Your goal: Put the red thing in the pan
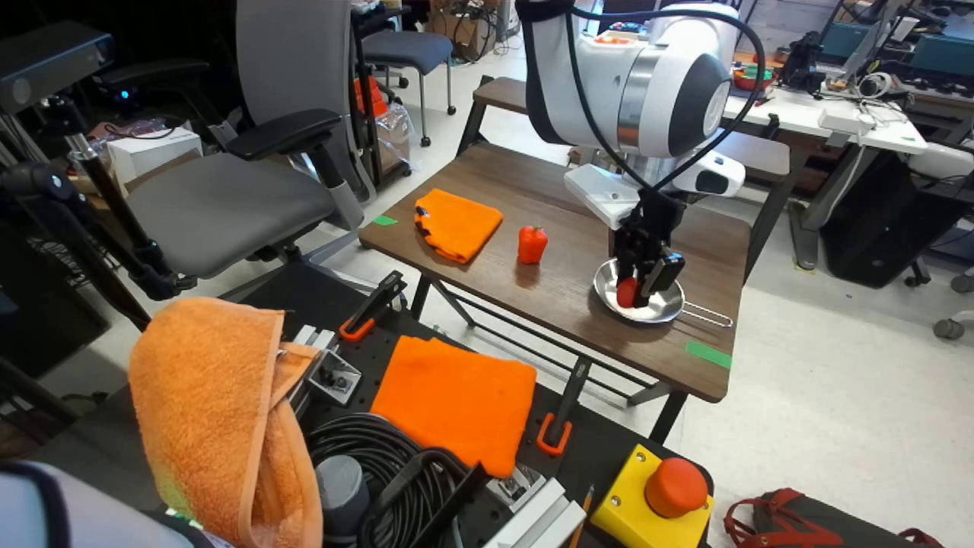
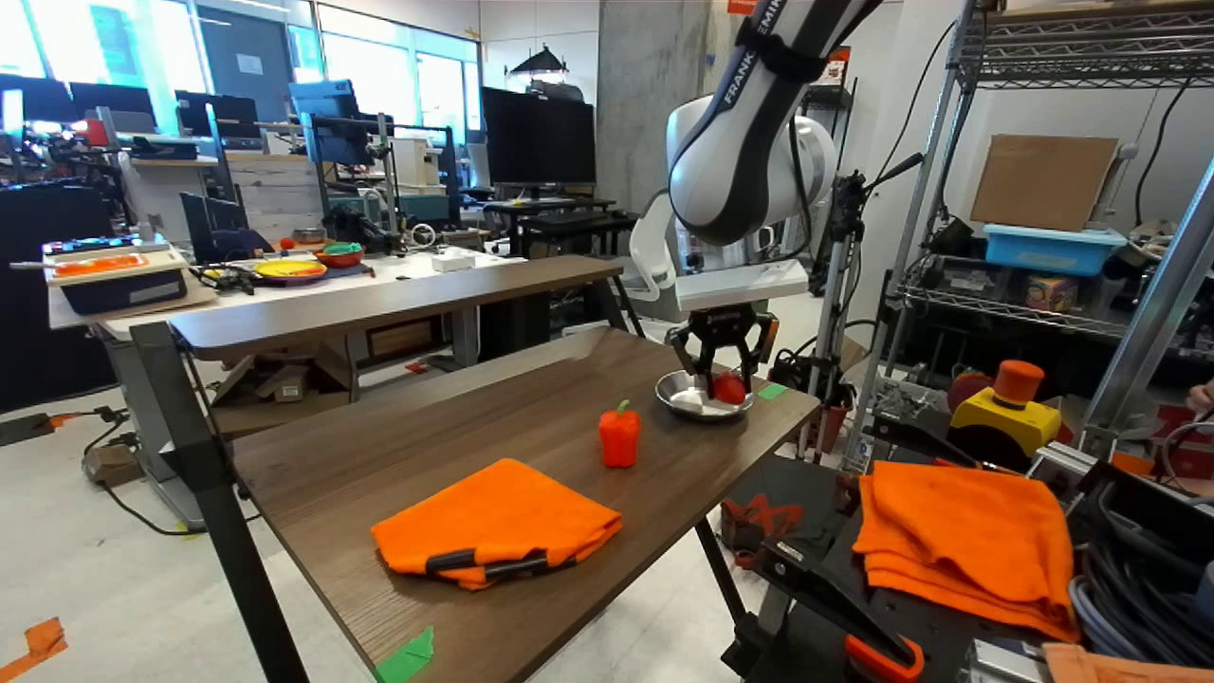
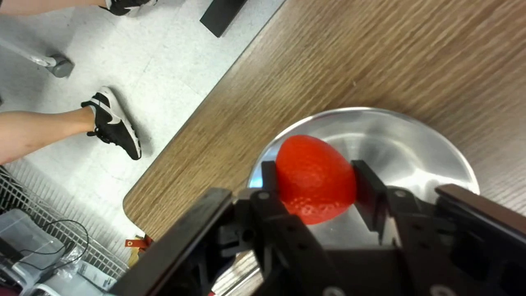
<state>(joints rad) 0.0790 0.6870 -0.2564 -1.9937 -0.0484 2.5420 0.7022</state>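
Red and rounded, the red thing (image 3: 312,174) is pinched by the gripper (image 3: 315,181) over the pan (image 3: 407,142), contact with it unclear, a pepper (image 1: 532,245) standing near the pan and a folded orange cloth (image 1: 461,225) farther from it.

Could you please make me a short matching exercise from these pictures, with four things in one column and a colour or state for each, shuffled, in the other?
Things
1. red thing
2. pan
3. bell pepper
4. cloth on the wooden table

Colours and states
A. standing upright, green stem on top
B. held in the tool
C. orange, folded
D. round, shallow, shiny silver

Right pairs: 1-B, 2-D, 3-A, 4-C
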